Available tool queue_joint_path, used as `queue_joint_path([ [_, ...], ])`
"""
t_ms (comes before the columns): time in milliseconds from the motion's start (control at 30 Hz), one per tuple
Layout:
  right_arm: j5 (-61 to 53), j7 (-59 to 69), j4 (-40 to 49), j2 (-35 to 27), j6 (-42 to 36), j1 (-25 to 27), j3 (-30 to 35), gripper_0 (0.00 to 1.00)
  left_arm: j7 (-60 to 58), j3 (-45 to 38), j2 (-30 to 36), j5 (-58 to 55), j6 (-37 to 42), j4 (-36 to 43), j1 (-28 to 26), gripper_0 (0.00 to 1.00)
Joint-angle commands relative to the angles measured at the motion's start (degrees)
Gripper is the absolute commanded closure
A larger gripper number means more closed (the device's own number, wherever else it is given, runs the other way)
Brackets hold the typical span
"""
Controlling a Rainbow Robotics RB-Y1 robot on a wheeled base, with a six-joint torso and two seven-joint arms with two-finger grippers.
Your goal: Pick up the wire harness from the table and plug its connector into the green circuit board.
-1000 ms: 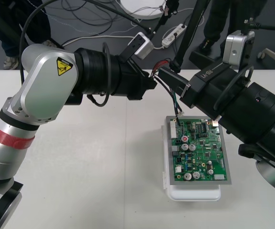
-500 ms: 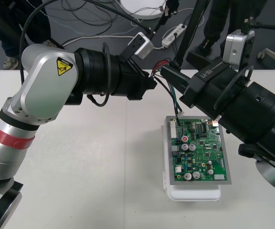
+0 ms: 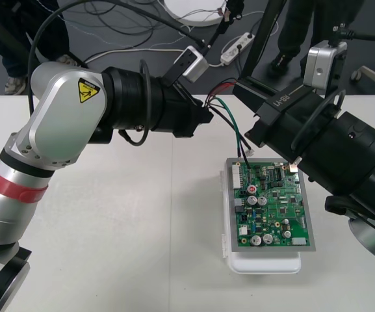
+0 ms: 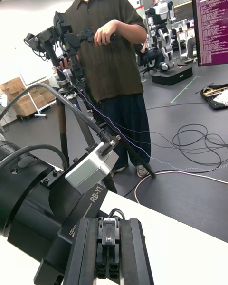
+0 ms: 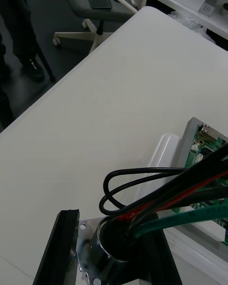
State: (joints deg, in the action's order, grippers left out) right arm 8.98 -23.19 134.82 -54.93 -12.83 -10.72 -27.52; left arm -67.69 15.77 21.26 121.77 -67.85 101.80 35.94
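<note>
Spotted left hand (image 3: pixel 205 114) up over worktop (image 3: pixel 142 227), just beyond far-left corner of green board (image 3: pixel 275 201). Found it clamped on harness (image 5: pixel 183 190) at round metal socket (image 5: pixel 111 244), flange pinched betw. two fingers (image 5: pixel 61 247). Prob. gripped there to leave wires free and plug end steerable. Traced black, green wires from socket down to board, red ones to right hand, w/ one black loop bulging beside socket. Placed plug (image 3: pixel 245 158) at board's far-left corner, right by white header. Seated or just touching? Couldn't tell.

Caught right hand (image 4: pixel 109 232) above and beyond board's far edge, close to left hand, fingers together, black connector held betw. them. Guessed at reason: stationed near to press or guide plug. Only a guess. Reckoned slack short: any tug from left hand liable to drag plug off header.

Containers: saw none proper. Noted white base (image 3: pixel 265 263) carrying board, w/ base lip showing at near end and left side. Made out nothing else on base.

Judged task at insertion step: harness off worktop, plug at header, seating unconfirmed.
</note>
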Motion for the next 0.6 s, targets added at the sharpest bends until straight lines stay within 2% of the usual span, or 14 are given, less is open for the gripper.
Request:
queue_joint_path([
  [33,0.6,1.84,0.7,0.61,0.7,-1.59,-0.69,1.0,3.53,0.93,0.45,-1.36,3.25,-0.29,2.65,1.0],
  [467,0.77,1.84,0.7,0.61,0.79,-1.59,-0.69,1.0,3.61,0.93,0.54,-1.45,3.25,-0.29,3.09,1.0],
  [500,0.77,1.84,0.7,0.61,0.79,-1.59,-0.69,1.0,3.7,0.93,0.54,-1.36,3.25,-0.37,3.17,0.97],
  [533,0.77,1.84,0.7,0.61,0.79,-1.68,-0.69,1.0,3.79,0.93,0.63,-1.36,3.25,-0.29,3.17,0.76],
  [567,0.77,1.84,0.7,0.61,0.88,-1.68,-0.69,1.0,3.88,0.93,0.63,-1.18,3.25,-0.29,3.17,0.31],
  [600,0.77,1.84,0.79,0.61,0.88,-1.68,-0.69,1.0,4.05,0.93,0.8,-1.01,3.25,-0.29,3.26,0.05],
])
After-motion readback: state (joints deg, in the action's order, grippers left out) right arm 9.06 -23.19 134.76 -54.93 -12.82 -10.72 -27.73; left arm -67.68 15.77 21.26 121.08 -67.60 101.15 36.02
